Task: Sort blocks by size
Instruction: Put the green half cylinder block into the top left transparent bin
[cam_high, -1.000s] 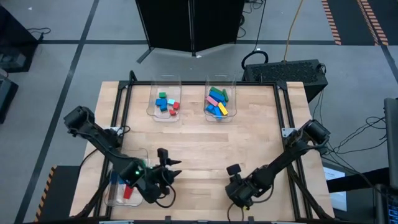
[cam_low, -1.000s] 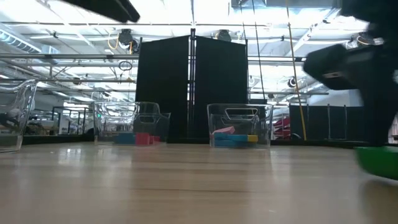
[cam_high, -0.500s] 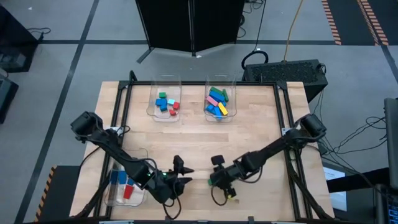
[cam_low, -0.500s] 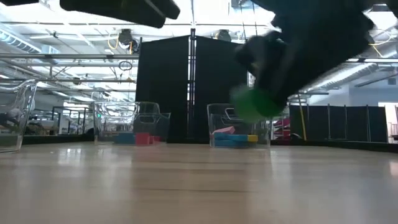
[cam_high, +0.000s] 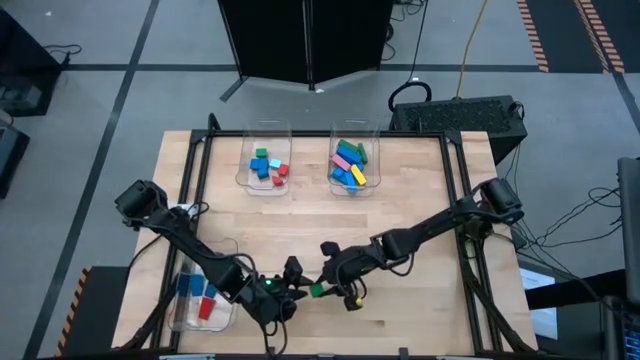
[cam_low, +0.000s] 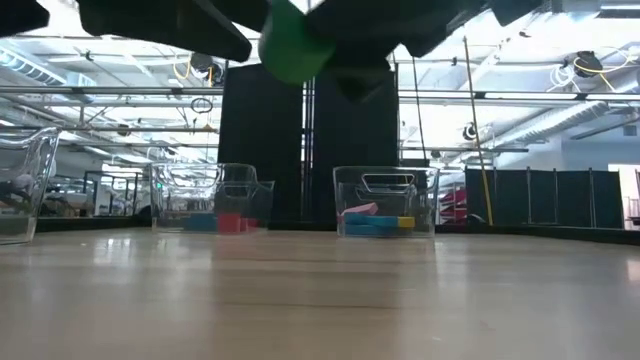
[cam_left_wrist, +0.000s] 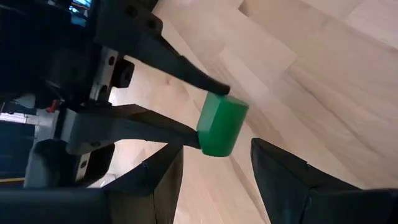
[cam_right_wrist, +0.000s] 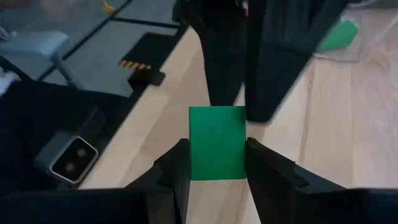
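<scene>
A green block (cam_high: 316, 290) is held near the table's front middle by my right gripper (cam_high: 322, 287). It also shows between that gripper's fingers in the right wrist view (cam_right_wrist: 217, 151) and high up in the low view (cam_low: 293, 45). My left gripper (cam_high: 293, 284) is open and empty just left of the block, facing it; in the left wrist view (cam_left_wrist: 214, 180) its fingers stand short of the block (cam_left_wrist: 221, 124). The other blocks lie in three clear bins. My right gripper pinches the green block by two opposite sides (cam_right_wrist: 194, 155) between its two fingers. The fingers (cam_left_wrist: 186, 71) come at it from the table's right, slanting down, and the block sticks out past their tips. The block is lifted clear of the table.
Two clear bins with coloured blocks stand at the far edge, one left (cam_high: 266, 166) and one right (cam_high: 350, 165). A third bin (cam_high: 205, 295) with blue and red blocks sits at the near left, beside my left arm. The middle of the wooden table (cam_high: 400, 215) is bare.
My right gripper has carried the green block from the near right toward the table's left and upward, so the block now hangs well clear of the table. My left gripper has moved a little toward the table's right, to meet it.
</scene>
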